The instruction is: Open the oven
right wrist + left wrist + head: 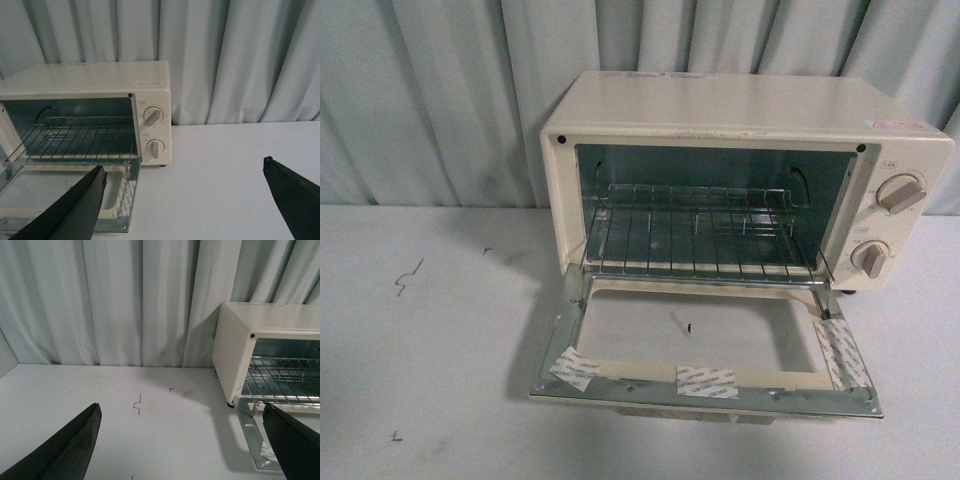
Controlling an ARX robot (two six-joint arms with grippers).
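A white table [430, 350] filled the foreground, its surface plain and pale. Behind it, a grey-white curtain [440, 100] hung in deep vertical folds right across the back, meeting the tabletop's far edge. A small dark squiggle mark [410, 277] sat on the table toward the left, with a tinier speck [487, 250] nearer the curtain and another little mark [396, 436] close to the front edge.

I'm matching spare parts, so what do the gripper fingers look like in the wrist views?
Both the left gripper and the right gripper have plain matte black fingers, tapering to blunt tips. No markings, cables or pads show; neither arm appears in the front view.
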